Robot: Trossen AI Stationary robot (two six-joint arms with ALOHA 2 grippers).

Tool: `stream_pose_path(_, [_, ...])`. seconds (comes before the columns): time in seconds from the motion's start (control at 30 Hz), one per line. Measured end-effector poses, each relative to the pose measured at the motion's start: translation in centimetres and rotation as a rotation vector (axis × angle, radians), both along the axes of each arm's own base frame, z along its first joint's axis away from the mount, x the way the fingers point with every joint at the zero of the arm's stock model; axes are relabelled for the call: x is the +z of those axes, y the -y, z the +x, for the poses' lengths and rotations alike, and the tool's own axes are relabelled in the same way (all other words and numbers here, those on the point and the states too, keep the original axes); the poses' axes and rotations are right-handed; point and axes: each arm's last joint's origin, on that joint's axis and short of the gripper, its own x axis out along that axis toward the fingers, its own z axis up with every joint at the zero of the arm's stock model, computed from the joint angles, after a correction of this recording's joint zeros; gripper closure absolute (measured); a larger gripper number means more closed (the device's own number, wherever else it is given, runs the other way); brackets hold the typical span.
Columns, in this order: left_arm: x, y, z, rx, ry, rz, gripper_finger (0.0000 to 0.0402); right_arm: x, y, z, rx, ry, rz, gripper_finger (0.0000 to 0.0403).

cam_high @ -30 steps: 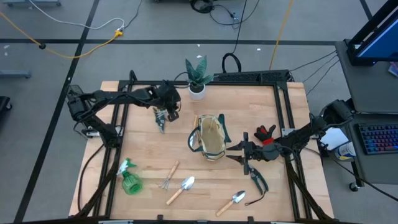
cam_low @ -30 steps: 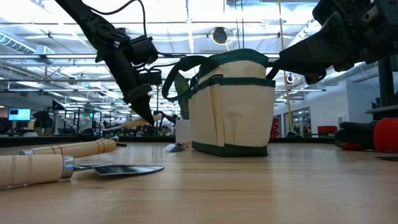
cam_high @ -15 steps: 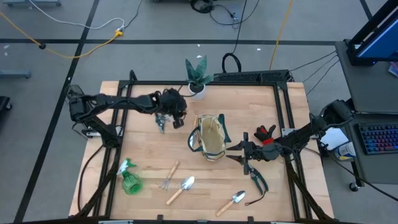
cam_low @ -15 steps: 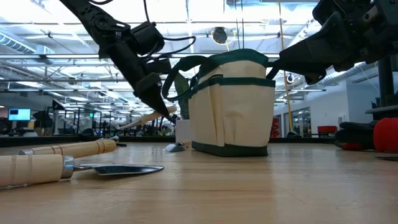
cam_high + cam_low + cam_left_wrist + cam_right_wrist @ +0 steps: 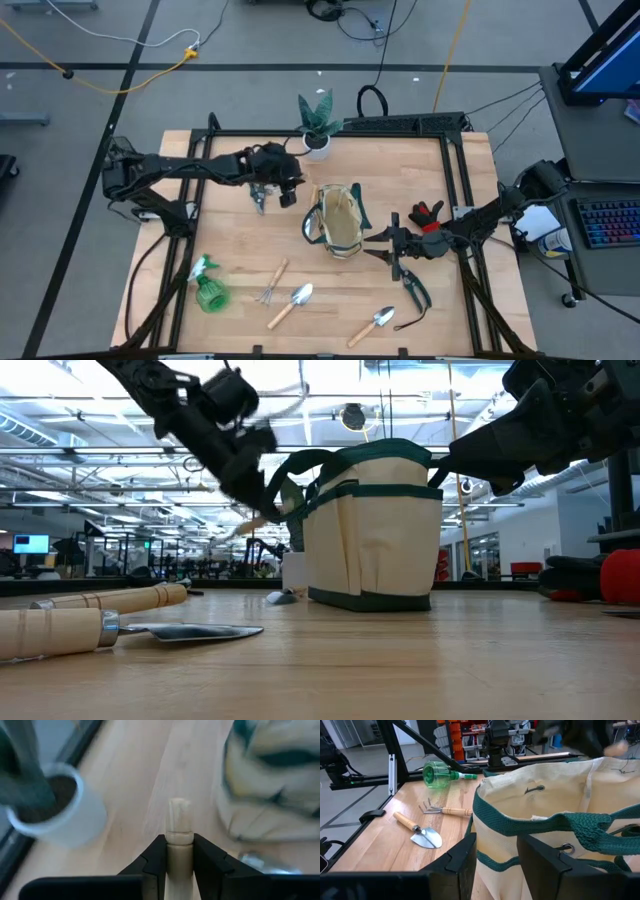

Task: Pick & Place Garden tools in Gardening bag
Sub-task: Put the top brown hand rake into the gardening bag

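Note:
The beige gardening bag (image 5: 342, 220) with green trim stands upright on its base at mid-table. My left gripper (image 5: 283, 190) hovers left of it, above the table, shut on a garden tool with a pale wooden handle (image 5: 178, 827). The tool's silver end (image 5: 259, 199) shows behind the gripper. My right gripper (image 5: 372, 240) is at the bag's right side, part open. Flat on the near part of the table lie a green spray bottle (image 5: 208, 290), a fork (image 5: 272, 283), two trowels (image 5: 292, 305) (image 5: 375, 323) and pruners (image 5: 412, 285). My left gripper pinches the wooden handle (image 5: 178, 851) between its two fingers, which lie along it. The handle's free end juts out past the fingertips toward the bag. The tool is lifted clear of the table. My right gripper has the bag's upper wall with its green rim (image 5: 496, 826) just past its two fingertips. It comes in level from the table's right. The bag stays upright on the table.
A plant in a white pot (image 5: 318, 140) stands at the far edge, just beyond my left gripper. A red and black item (image 5: 428, 215) lies right of the bag. A black frame (image 5: 400, 125) runs around the tabletop.
My left gripper has carried the tool up and toward the table's right, closer to the bag. It has tipped from pointing steeply down to a shallower slant. The tool stays in its hold, clear of the table.

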Motion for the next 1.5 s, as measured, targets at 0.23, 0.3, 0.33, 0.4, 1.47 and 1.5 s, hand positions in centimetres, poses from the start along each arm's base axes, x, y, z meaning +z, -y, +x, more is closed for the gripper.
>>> stream_pose_path(0.23, [3.1,1.3,-1.1,-0.040,0.110,0.048,0.0330,0.1,0.0,0.0,0.000,0.006,0.003,0.0268])
stream_pose_path(0.3, [3.7,1.6,-1.1,-0.051,0.141,0.059,0.0330,0.1,0.0,0.0,0.000,0.006,0.003,0.0268])
stream_pose_path(0.33, [3.8,1.7,-1.2,-0.056,0.142,0.062,0.0330,0.1,0.0,0.0,0.000,0.006,0.003,0.0268])
stream_pose_path(0.4, [4.0,2.0,-1.3,-0.081,0.144,0.085,0.0330,0.1,0.0,0.0,0.000,0.006,0.003,0.0268])
stream_pose_path(1.47, [5.5,5.3,0.1,-0.364,0.243,0.404,0.0330,0.1,0.0,0.0,0.000,0.006,0.003,0.0268])
stream_pose_path(1.5, [5.6,5.4,0.2,-0.375,0.249,0.419,0.0330,0.1,0.0,0.0,0.000,0.006,0.003,0.0268])
